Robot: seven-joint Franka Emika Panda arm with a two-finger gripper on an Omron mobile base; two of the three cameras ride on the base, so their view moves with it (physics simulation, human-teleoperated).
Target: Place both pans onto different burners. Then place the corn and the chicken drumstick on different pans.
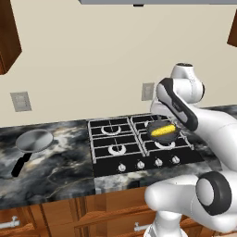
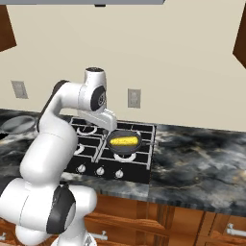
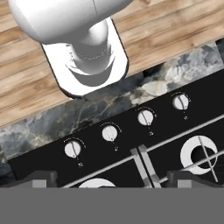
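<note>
A dark grey pan (image 1: pixel 172 136) (image 2: pixel 126 149) sits on the right side of the black cooktop (image 1: pixel 104 159), over the rear right burner. The yellow corn (image 1: pixel 163 131) (image 2: pixel 122 141) lies in it. The light silver pan (image 1: pixel 33 141) (image 2: pixel 17 125) rests on the marble counter left of the cooktop, with its black handle toward the front. My gripper (image 3: pixel 113 180) is open and holds nothing. It hangs above the cooktop's front edge, left of the dark pan, and looks down on the knobs (image 3: pixel 109 132) and a burner ring (image 3: pixel 199 153). The chicken drumstick is out of view.
Marble counter (image 2: pixel 197 158) stretches right of the cooktop. Wall outlets (image 1: pixel 21 101) (image 2: pixel 134 97) sit behind the counter. Wooden drawers (image 1: pixel 55 215) run below, and dark wood cabinets hang at the upper corners. My white base (image 3: pixel 85 52) stands on the wood floor in front.
</note>
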